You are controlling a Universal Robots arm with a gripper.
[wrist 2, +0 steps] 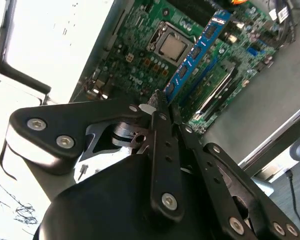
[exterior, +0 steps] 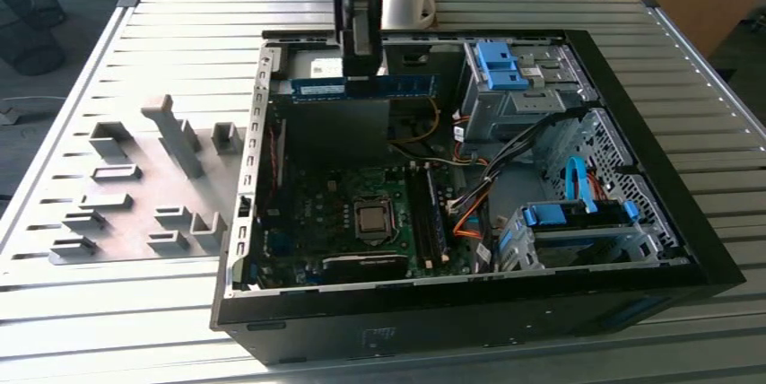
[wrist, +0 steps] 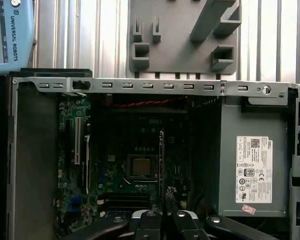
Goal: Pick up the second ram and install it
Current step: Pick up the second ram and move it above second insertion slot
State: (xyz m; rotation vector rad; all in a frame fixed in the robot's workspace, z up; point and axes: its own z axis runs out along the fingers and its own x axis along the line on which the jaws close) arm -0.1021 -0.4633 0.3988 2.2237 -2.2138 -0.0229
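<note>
The second ram (exterior: pixel 407 86), a bluish board with dark chips, is held in the gripper (exterior: pixel 359 74). The jaws are drawn in narrow and pinch it near the middle of its long edge. In the exterior view it lies level and lengthwise across the far end of the open computer case (exterior: pixel 683 231), lifted clear of the parts beneath it. In the second wrist view the stick (wrist 2: pixel 197 50) runs out from the gripper (wrist 2: pixel 162 102) over the green motherboard (wrist 2: pixel 140 55). It passes just beside the silver processor (wrist 2: pixel 172 46) and roughly crosswise to the black memory slot rails (wrist 2: pixel 215 92), without being seated in them. The first wrist view shows it edge-on (wrist: pixel 161 155) as a thin upright line beside the processor (wrist: pixel 140 166). The case rests on a slatted metal counter (exterior: pixel 132 312). A grey fixture plate (exterior: pixel 132 196) with raised blocks lies on the counter at the exterior view's left.
</note>
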